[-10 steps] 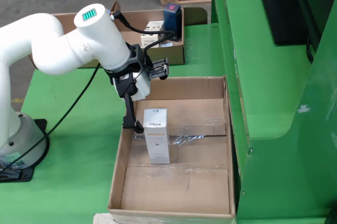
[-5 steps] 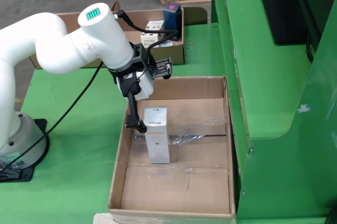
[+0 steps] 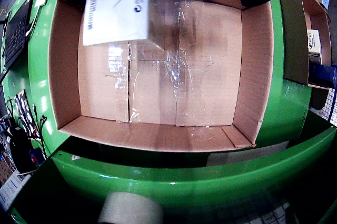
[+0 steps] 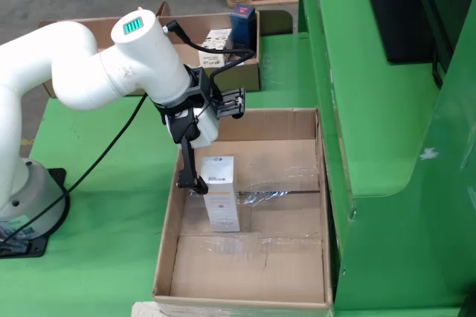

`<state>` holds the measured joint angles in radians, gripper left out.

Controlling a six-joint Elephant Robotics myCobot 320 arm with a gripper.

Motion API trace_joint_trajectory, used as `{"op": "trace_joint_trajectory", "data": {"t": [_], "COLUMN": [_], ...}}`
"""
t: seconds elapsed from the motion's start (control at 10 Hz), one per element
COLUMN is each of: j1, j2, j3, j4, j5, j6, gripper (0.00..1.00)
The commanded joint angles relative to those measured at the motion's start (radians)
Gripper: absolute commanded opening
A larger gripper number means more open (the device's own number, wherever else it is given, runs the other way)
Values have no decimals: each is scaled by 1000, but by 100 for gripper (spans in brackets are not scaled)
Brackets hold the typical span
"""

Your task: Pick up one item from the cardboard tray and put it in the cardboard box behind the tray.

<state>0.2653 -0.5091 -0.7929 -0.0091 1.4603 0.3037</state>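
One white carton in one cardboard box

The arm is glossy white with rounded joints; one end cap carries a small green display. Black cables loop along it. The gripper has black fingers under a dark bracket, possibly holding a camera.

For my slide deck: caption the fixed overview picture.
White robot arm's gripper is open beside a white carton in the open cardboard box on the green table.
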Motion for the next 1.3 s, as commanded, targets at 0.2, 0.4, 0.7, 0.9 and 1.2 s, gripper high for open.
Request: {"op": "trace_joint_trajectory", "data": {"t": [0.2, 0.4, 0.7, 0.9, 1.2], "j1": [-49, -58, -58, -51, -51], "j2": [13, 12, -5, -40, -40], "j3": [39, 19, 18, 38, 38], "j4": [17, 35, 46, 53, 53], "j5": [12, 16, 20, 18, 18], "j6": [-17, -23, -29, -29, -29], "gripper": [100, 100, 100, 100, 100]}}
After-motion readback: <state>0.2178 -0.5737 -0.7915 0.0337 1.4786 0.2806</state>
